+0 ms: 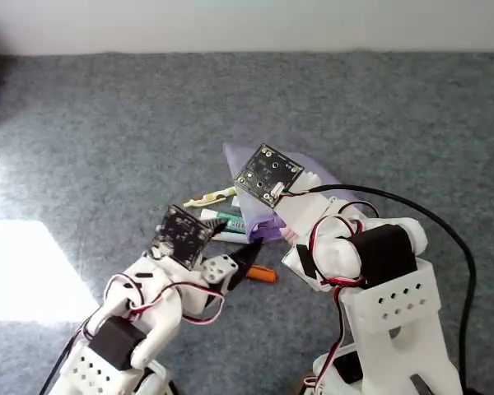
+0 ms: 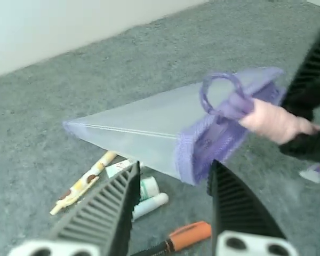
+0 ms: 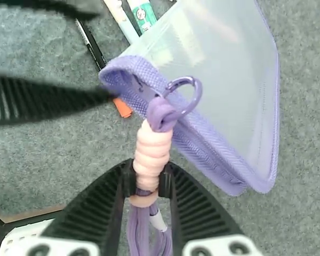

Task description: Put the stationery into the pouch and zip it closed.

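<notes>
Hovering with its jaws spread just beside the pouch (image 2: 144,128), the left gripper (image 2: 173,173) should, I reckon, clamp the near purple edge squarely before pulling the mouth open. Pens (image 2: 149,189) and an orange marker (image 2: 189,234) lie on the carpet (image 1: 107,123) beneath the pouch. The right gripper (image 3: 148,173) holds the pouch tilted up, pinching its pink coiled strap (image 3: 152,149).

The high camera looks steeply down on the carpet (image 1: 107,123). Wrist cameras sit close behind the left hand (image 2: 173,170) and right hand (image 3: 148,166); all three share the pouch (image 2: 144,133) ahead.
</notes>
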You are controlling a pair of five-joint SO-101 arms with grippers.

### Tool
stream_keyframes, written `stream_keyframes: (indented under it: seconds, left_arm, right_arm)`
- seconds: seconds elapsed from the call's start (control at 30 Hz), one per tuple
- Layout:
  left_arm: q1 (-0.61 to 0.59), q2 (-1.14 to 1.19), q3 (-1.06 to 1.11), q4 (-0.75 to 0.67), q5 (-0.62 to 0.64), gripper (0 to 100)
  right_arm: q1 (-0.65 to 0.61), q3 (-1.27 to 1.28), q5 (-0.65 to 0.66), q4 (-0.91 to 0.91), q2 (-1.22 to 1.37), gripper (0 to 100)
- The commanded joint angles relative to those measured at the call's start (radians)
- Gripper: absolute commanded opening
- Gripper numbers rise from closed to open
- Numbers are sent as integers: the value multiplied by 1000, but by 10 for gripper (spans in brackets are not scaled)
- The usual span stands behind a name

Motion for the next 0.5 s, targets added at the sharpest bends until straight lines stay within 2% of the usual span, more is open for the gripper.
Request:
stream_keyframes:
  seconds: [0.0,0.47]
  left_arm:
    - [-54,6,-1,-44,-15,203]
    - [-15,6,2,-46,-14,203]
  right_arm:
    - [8,-11,14,41,-19,9]
    - [-94,-9,8,42,-19,9]
